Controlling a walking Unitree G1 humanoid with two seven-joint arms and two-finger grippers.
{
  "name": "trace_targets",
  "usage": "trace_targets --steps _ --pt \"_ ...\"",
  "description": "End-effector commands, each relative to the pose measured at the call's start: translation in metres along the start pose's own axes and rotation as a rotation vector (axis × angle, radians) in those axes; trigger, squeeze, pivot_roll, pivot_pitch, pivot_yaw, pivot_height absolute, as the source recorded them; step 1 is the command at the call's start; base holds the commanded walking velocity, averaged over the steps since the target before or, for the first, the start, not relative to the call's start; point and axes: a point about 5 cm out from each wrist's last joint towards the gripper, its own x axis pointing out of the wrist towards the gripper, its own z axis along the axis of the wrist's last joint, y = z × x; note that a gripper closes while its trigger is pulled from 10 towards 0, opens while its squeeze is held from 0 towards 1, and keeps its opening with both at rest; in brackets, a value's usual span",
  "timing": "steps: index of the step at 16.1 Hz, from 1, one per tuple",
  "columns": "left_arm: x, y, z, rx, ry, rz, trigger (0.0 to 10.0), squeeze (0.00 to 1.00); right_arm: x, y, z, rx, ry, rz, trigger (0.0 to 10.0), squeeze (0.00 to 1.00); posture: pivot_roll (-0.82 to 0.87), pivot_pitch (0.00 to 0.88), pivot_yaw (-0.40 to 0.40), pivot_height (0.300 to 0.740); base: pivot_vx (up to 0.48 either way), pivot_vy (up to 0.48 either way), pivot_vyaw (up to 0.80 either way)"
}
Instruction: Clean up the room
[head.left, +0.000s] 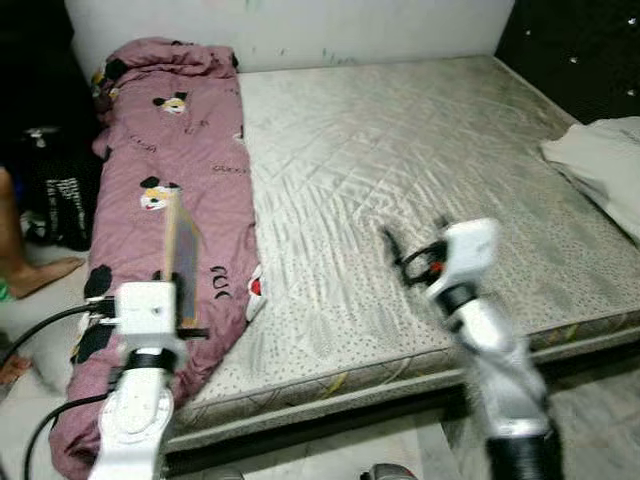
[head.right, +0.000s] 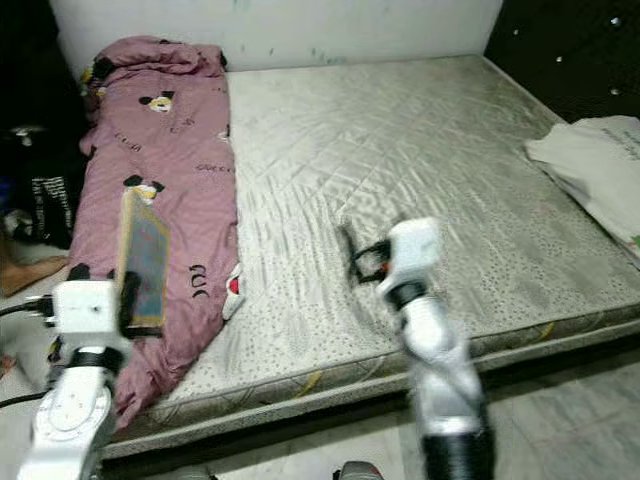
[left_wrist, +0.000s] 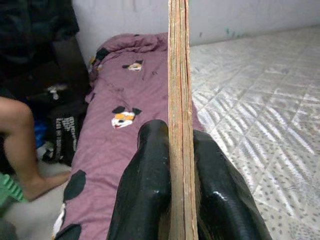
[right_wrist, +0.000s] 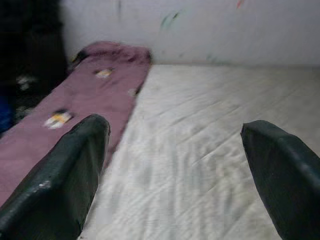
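Observation:
My left gripper (left_wrist: 172, 185) is shut on a thin wood-framed board, held upright and edge-on (left_wrist: 178, 100) over the pink cartoon-print blanket (head.left: 180, 180) that lies along the left side of the bare mattress (head.left: 420, 170). My right gripper (right_wrist: 175, 170) is open with nothing between its fingers, hovering above the front middle of the mattress (head.right: 400, 140). Its white wrist (head.left: 465, 255) is blurred.
A white cloth (head.left: 605, 160) lies at the mattress's right edge by a dark padded wall. A person's bare leg (left_wrist: 20, 145) and foot (head.left: 40, 272) are on the floor left of the bed, beside dark bags (head.left: 60, 190). A white wall runs behind.

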Motion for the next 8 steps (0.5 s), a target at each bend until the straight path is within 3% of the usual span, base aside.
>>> trace_targets --steps 1,4,8 --pt "-0.003 0.000 0.011 0.024 -0.075 0.003 10.0 0.00 -0.004 -0.004 0.005 -0.014 -0.016 -0.013 10.0 0.00 -0.03 0.000 -0.008 0.740 0.000 0.000 0.00" --pt "-0.004 0.004 0.003 -0.020 -0.044 0.074 10.0 0.00 -0.004 -0.006 0.007 0.055 -0.012 -0.026 10.0 0.00 -0.04 0.000 -0.015 0.740 0.000 0.000 0.00" --pt "-0.007 0.002 0.008 0.017 -0.103 0.046 10.0 0.00 0.003 0.004 0.004 0.082 0.012 0.010 10.0 0.00 -0.02 0.000 -0.036 0.740 0.000 0.000 0.00"
